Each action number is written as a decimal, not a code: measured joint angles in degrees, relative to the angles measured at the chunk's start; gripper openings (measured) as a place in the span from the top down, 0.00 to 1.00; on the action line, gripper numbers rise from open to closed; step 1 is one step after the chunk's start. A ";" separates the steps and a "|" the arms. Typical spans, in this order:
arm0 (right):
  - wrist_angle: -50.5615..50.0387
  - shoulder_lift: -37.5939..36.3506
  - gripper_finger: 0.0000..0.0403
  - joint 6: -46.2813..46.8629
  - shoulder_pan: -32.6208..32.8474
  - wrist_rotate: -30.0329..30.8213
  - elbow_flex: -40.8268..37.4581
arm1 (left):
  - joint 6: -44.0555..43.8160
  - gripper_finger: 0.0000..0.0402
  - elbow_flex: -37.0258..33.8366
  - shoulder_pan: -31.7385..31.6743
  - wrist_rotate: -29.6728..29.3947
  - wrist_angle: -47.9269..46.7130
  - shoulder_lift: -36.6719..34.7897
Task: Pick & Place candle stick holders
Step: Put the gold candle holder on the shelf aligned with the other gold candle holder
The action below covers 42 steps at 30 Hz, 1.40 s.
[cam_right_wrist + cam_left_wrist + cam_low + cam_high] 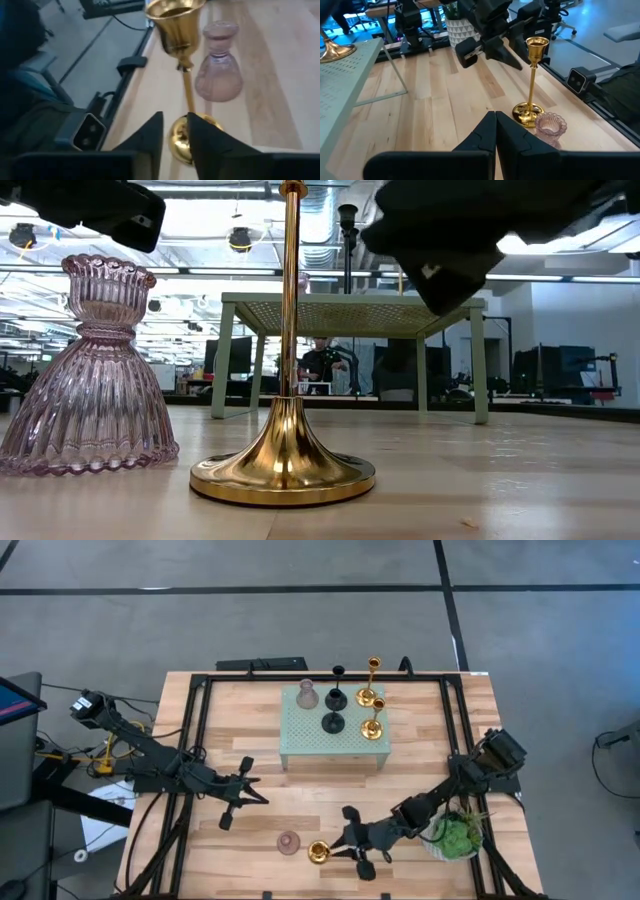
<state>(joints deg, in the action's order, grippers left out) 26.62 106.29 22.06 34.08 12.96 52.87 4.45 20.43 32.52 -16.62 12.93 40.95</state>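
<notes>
A gold candle stick holder [319,852] [182,85] stands upright on its round base near the table's front edge. A pink glass one [289,842] [88,370] stands just to its left. My right gripper [175,131] [338,842] is open by a narrow gap and sits low beside the gold holder on its right. Its fingertips point at the lower stem and stop short of it. My left gripper [262,797] [496,117] hovers shut over the table's left middle, holding nothing. More holders, one pink [307,695], two black [333,721] and two gold [373,725], stand on a green shelf.
The green perforated shelf [300,745] stands on legs at the table's far middle. A leafy plant in a white pot [458,835] sits at the near right, beside my right arm. Bare wood lies between the shelf and the two front holders.
</notes>
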 joint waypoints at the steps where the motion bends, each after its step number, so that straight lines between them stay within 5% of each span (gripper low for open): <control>1: -1.28 -0.10 0.77 -0.01 -0.16 0.00 0.32 | 0.40 0.99 0.00 -0.01 -0.05 0.00 0.02; 13: -0.36 -0.20 0.51 0.11 -2.42 -1.12 1.11 | 1.02 0.99 -0.02 -0.01 -0.05 0.02 0.02; 42: 2.25 -0.07 0.60 4.66 -2.22 1.08 1.11 | 1.02 0.99 -0.02 -0.03 -0.05 0.44 0.03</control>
<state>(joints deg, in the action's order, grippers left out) 28.87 106.21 26.72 31.86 14.04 53.98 5.48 20.40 32.49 -16.67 13.37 40.98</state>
